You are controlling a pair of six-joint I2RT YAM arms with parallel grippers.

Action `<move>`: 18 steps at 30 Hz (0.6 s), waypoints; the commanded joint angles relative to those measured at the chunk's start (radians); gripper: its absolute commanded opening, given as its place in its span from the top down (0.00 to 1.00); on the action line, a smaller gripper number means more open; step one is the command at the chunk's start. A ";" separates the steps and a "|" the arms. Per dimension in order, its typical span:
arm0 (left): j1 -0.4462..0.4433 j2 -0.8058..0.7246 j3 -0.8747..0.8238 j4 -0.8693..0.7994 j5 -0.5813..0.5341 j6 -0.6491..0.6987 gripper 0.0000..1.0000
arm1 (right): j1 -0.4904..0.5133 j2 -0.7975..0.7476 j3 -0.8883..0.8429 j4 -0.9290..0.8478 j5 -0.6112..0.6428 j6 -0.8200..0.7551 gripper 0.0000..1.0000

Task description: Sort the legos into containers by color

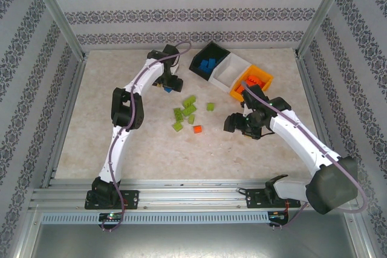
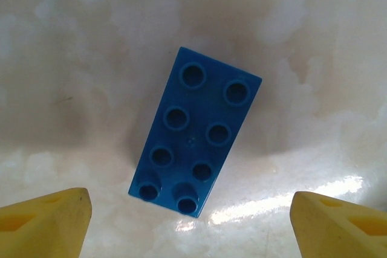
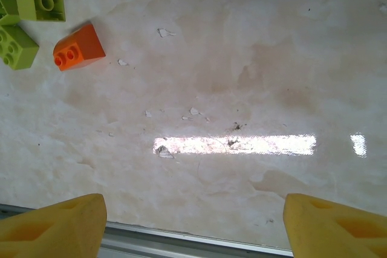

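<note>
overhead, the left pincer (image 1: 167,83) hangs over a blue brick (image 1: 166,89) just beside the black bin (image 1: 213,46); a white bin (image 1: 228,75) and an orange bin (image 1: 265,77) join it in a row. green bricks (image 1: 186,112) and one orange brick (image 1: 197,129) lie on the table (image 1: 181,155) between the arms, the right pincer (image 1: 237,122) near them.
left wrist: pincer wide, yellow fingers (image 2: 45,222) either side of the studded two-by-four blue brick, not touching it; glossy marbled table beneath.
right wrist: pincer wide, holding nothing; sloped orange brick and green bricks lie well ahead, up left.

open-front plastic bins (image 1: 228,72): three | loose lime green studded plastic bricks (image 1: 188,110): about six | loose orange sloped plastic brick (image 3: 78,48): one | loose blue eight-stud plastic brick (image 2: 195,131): one
</note>
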 commanded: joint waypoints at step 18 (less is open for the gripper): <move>0.004 0.056 0.037 0.019 0.026 -0.015 0.45 | 0.013 -0.001 0.045 -0.057 0.033 0.000 0.23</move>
